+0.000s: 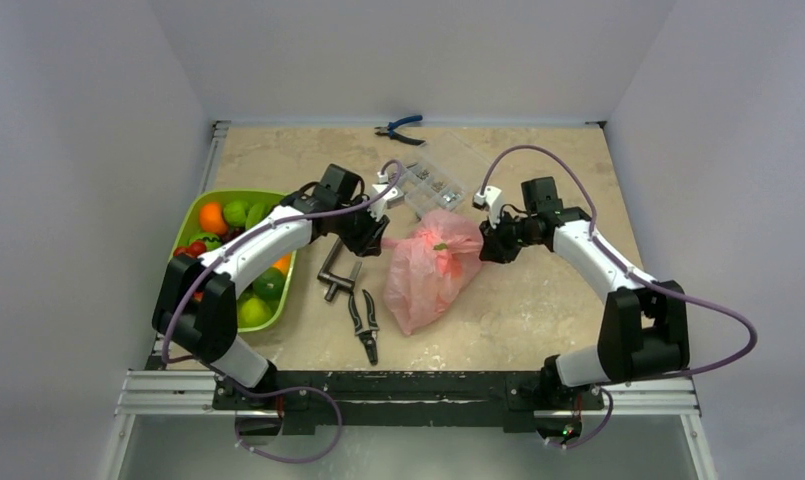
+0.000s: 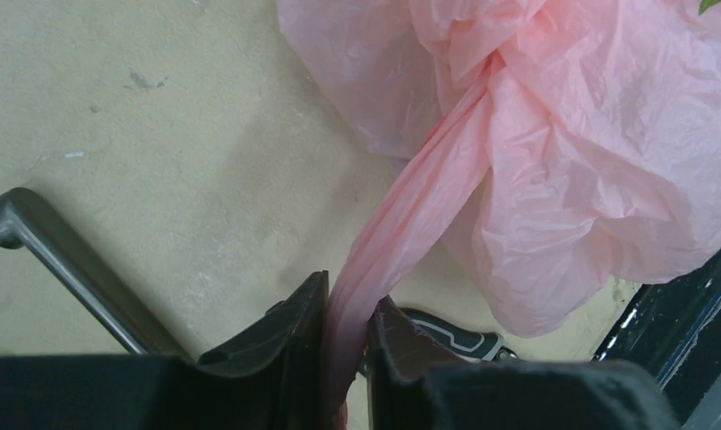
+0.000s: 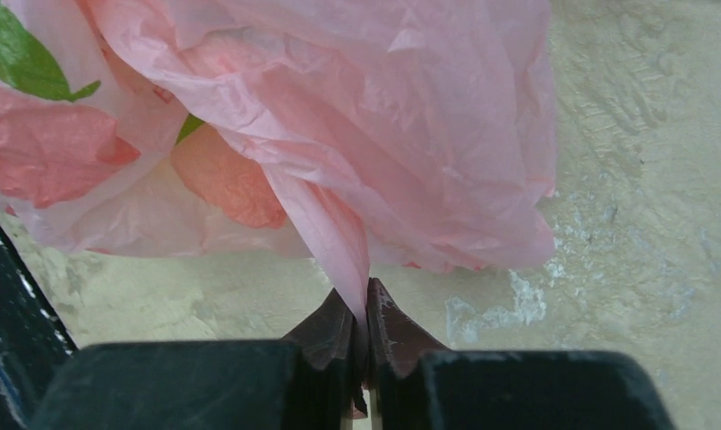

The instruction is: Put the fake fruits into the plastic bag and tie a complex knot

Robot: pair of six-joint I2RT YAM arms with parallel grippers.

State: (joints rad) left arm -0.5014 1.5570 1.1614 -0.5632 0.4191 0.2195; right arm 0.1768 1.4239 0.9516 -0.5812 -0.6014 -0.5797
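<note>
plastic bag [image 1: 433, 270]: pink, crinkled, translucent, green and red showing through | left gripper [image 2: 347, 324]: clamped on a twisted strand of it | right gripper [image 3: 364, 315]: pinching its film

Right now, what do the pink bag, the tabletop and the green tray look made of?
The plastic bag looks like thin translucent pink film: it crinkles finely and colours inside show through. The tabletop is matte, mottled beige, stone-like, possibly laminate. The tray is smooth lime green with a slight sheen, probably moulded plastic.
</note>
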